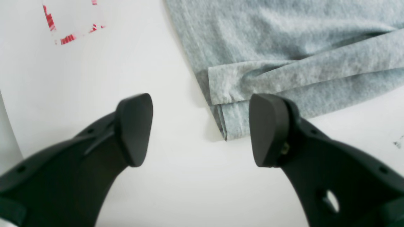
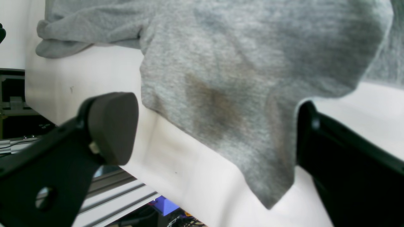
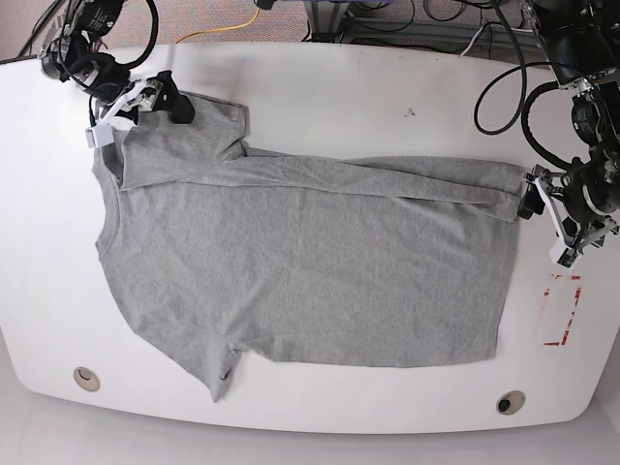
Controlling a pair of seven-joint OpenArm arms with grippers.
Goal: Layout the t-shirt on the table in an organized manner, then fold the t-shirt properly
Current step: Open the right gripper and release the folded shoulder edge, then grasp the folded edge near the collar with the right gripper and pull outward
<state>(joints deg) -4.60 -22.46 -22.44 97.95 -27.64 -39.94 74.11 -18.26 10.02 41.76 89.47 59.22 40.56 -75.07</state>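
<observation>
Left wrist cam: the left gripper (image 1: 200,129) hangs over the white table (image 1: 176,176) with its jaws spread wide and nothing between them. It's parked right at the hem corner of the t-shirt (image 1: 284,47), where a strip of fabric is folded over itself, so my guess is it's lined up to pinch that folded edge. Some red tape marks (image 1: 68,39) sit at the far left.

Right wrist cam: the right gripper (image 2: 217,132) is also wide open, and a flap of grey t-shirt (image 2: 236,63) droops between the jaws without being pinched. One pad (image 2: 113,126) is clear; the other is hidden behind the cloth. Looks poised around the shoulder/sleeve bit, near the table (image 2: 189,176) edge.

Base cam: the t-shirt (image 3: 310,262) lies mostly flat across the middle of the table (image 3: 320,77), neck to the left, hem to the right. Its far long edge is folded inward in a band, with one gripper at each end of it. The near sleeve (image 3: 208,368) sticks out toward the front. Heather grey, lightly wrinkled, no print showing.
</observation>
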